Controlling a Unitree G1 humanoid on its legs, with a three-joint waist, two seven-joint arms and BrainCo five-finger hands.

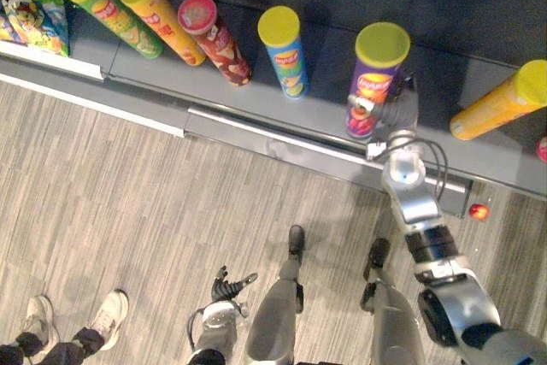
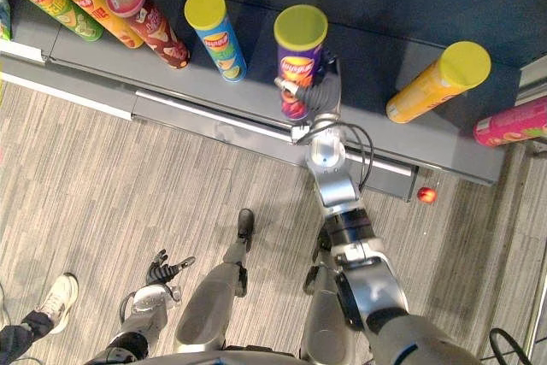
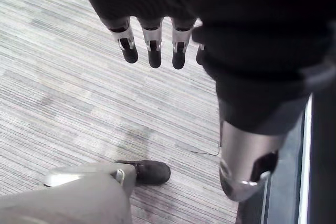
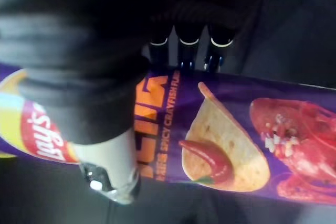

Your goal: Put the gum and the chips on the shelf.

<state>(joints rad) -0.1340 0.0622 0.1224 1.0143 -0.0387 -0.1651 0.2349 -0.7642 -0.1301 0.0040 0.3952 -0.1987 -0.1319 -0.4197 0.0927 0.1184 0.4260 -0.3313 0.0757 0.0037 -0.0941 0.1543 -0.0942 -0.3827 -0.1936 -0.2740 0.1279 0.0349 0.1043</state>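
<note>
**Right robot hand on purple can at shelf**

Purple chips can (image 1: pixel 373 83) is held upright just above the dark shelf (image 1: pixel 256 98), between a blue can (image 1: pixel 285 53) and a yellow-orange can (image 1: pixel 500 100). Right robot hand (image 2: pixel 318 93) is at its side. In the wrist view, the fingers (image 4: pixel 186 51) wrap over the far side and the thumb (image 4: pixel 107 166) lies on the near side, so the can is clasped.

Left robot hand (image 1: pixel 224 286) hangs low above the floor, fingers (image 3: pixel 153 51) straight and slack, holding nothing.

Further along the row are a red can (image 1: pixel 214 40), an orange can (image 1: pixel 162 19) and a green can (image 1: pixel 111 10). A small red object (image 1: pixel 479 210) lies on the floor just beside the shelf base (too small to identify). A person's shoes (image 1: pixel 107 318) are at the lower left.
</note>
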